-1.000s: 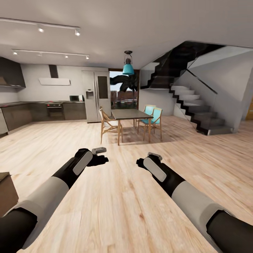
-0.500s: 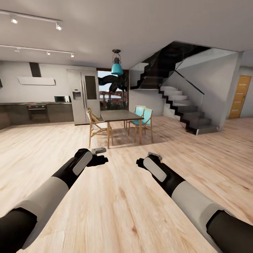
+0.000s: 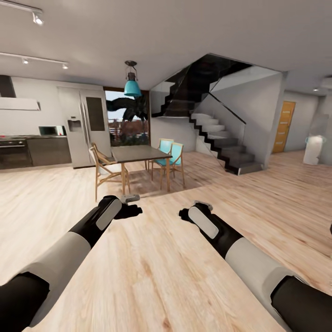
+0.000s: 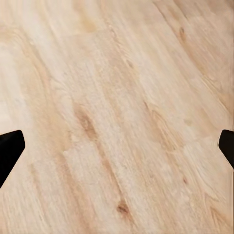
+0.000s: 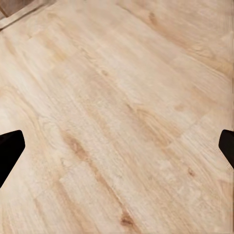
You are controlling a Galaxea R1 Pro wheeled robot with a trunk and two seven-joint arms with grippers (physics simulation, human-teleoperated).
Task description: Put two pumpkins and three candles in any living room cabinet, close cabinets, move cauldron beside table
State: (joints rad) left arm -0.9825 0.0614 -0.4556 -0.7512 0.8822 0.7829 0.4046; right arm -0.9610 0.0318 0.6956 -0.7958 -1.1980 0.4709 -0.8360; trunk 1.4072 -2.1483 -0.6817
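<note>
Pumpkins, candles, cabinet, cauldron: none in sight, so no bearing from either claw. Left claw (image 3: 131, 205) and right claw (image 3: 193, 210) hang spread and empty over bare floor (image 3: 157, 258), level, neither nearer. Dining table (image 3: 140, 153) ahead.

We see a pale wooden floor (image 3: 157, 272) running to a dining table (image 3: 138, 154) with wooden and teal chairs (image 3: 168, 159). A teal lamp (image 3: 132, 86) hangs above it. A steel fridge (image 3: 85, 127) stands at left, a dark staircase (image 3: 221, 143) and an orange door (image 3: 283, 127) at right.
</note>
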